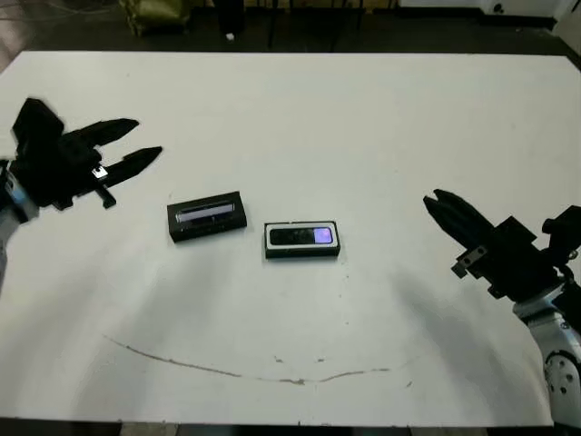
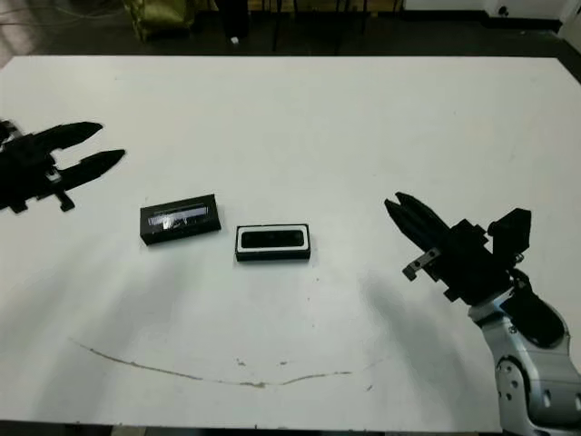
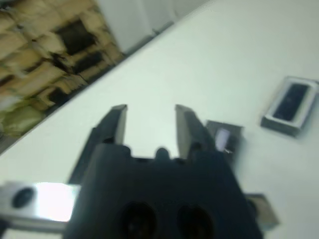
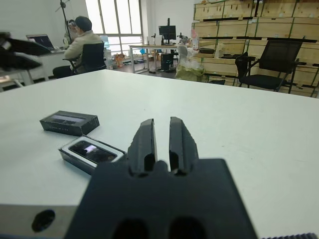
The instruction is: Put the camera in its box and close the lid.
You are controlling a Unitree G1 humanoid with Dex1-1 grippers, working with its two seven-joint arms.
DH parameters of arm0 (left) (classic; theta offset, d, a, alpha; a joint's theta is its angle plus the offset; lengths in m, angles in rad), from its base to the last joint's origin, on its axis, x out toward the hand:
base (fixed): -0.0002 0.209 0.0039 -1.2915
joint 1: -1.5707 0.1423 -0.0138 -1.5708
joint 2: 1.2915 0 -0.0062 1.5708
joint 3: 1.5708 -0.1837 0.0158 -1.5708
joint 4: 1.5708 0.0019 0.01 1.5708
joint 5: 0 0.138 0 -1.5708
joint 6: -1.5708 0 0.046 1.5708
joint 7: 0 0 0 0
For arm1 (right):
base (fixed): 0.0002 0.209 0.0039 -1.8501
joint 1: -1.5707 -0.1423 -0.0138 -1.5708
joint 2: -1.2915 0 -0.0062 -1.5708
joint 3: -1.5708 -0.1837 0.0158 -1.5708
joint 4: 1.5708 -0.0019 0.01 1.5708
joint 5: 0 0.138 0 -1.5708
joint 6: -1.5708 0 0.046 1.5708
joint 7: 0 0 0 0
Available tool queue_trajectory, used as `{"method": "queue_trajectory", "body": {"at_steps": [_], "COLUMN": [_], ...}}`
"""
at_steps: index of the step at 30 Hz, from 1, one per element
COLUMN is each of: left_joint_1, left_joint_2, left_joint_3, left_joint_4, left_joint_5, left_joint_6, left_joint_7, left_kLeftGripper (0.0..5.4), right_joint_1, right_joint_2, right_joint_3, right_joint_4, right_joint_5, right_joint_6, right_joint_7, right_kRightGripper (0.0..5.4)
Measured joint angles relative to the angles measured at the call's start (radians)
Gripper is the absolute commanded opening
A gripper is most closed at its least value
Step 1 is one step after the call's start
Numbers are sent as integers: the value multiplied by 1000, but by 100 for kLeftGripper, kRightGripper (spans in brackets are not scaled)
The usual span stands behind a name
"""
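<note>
The camera is already laid in the box, but the lid, at nine o'clock of it, is not yet put on; the left hand is held open and the right hand nearly closed, both empty.

Black lid, silver-blue strip; white-lined box.

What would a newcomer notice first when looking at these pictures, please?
Two small dark things near the middle of the broad white table stand out first: the shallow black box with white lining, holding the glossy black oblong camera, and, beside it towards the robot's left, the flat black lid with a glossy silver-blue strip. Next, the two black grippers at the sides: the left gripper with fingers spread and the right gripper with fingers nearly together, both empty.
</note>
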Motion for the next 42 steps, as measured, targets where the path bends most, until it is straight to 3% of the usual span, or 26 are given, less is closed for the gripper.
{"method": "queue_trajectory", "body": {"at_steps": [5, 9, 20, 27, 37, 42], "left_joint_1": [-152, -207, -263, -263, -263, -266], "left_joint_2": [-34, -72, -173, -178, -178, -180], "left_joint_3": [-98, -128, -109, -103, -126, -143], "left_joint_4": [285, 430, 722, 766, 766, 774], "left_joint_5": [77, 121, 124, 159, 246, 288], "left_joint_6": [-152, -231, -275, -290, -329, -352], "left_joint_7": [-200, -254, -375, -375, -308, -290], "left_kLeftGripper": [451, 538, 538, 538, 538, 538], "right_joint_1": [-3, -2, 16, 19, 12, 16], "right_joint_2": [-1, 0, -1, -15, -14, -14], "right_joint_3": [10, 12, 25, 47, 63, 65], "right_joint_4": [5, 11, 12, 46, 123, 136], "right_joint_5": [13, 16, 0, -65, -62, -51], "right_joint_6": [-3, -12, 2, -24, -105, -105], "right_joint_7": [1, 0, -37, -37, 32, 34], "right_kRightGripper": [0, 0, 0, 0, 0, 0]}}
